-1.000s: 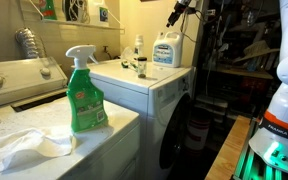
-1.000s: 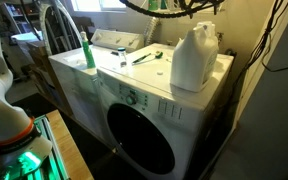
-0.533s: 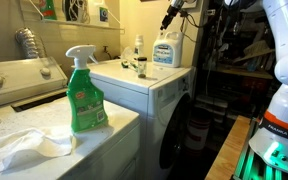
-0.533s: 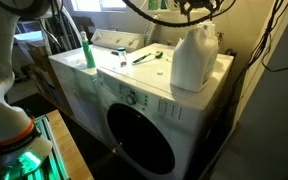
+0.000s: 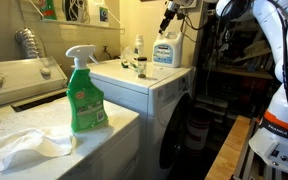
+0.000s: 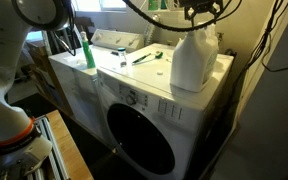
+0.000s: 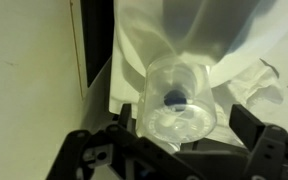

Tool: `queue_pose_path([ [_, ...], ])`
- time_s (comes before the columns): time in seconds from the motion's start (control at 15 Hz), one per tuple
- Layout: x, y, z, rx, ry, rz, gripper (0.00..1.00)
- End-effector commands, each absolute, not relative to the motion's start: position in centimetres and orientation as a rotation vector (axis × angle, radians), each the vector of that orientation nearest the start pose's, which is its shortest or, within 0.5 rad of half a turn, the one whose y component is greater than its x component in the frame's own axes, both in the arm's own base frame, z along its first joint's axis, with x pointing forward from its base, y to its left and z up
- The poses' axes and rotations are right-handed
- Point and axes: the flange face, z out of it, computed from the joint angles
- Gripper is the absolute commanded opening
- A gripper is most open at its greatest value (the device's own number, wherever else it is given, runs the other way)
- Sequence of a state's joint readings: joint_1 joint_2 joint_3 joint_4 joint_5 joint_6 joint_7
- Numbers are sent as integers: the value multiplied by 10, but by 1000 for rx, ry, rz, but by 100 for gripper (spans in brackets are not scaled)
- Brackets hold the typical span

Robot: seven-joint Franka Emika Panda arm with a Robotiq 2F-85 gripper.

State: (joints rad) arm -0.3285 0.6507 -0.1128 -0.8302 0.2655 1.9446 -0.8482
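Observation:
A large white plastic jug (image 5: 164, 50) stands upright on top of the white front-loading machine (image 5: 159, 90); it also shows in an exterior view (image 6: 194, 58). My gripper (image 5: 170, 15) hangs right above the jug's top, as an exterior view (image 6: 201, 14) also shows. In the wrist view I look down at a slant on the jug's clear round neck (image 7: 179, 100). My gripper (image 7: 182, 138) is open, with one black finger on each side of the neck and apart from it. It holds nothing.
A green spray bottle (image 5: 84, 95) and a white cloth (image 5: 24, 148) sit on the near machine. Small bottles (image 5: 139, 50) stand beside the jug. A green brush (image 6: 87, 52) and small green-and-white items (image 6: 144, 57) lie on the machine top. A wall and cables are close behind the jug.
The arm has swung further into both exterior views and my gripper has moved over and down toward the jug's top. The jug has not moved.

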Motion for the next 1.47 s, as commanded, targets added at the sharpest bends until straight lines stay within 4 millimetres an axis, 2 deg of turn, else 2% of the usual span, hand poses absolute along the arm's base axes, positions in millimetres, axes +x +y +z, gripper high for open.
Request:
queue_pose_path([
  [0.0,713,-280,590,-3120,-633,-743,100],
  [0.07,714,-280,588,-3126,-634,-738,100],
  [0.2,716,-281,586,-3139,-628,-736,73],
  [0.4,718,-278,588,-3148,-644,-729,49],
  [0.47,718,-274,592,-3152,-649,-729,46],
  [1.4,713,-249,629,-3355,-654,-669,45],
])
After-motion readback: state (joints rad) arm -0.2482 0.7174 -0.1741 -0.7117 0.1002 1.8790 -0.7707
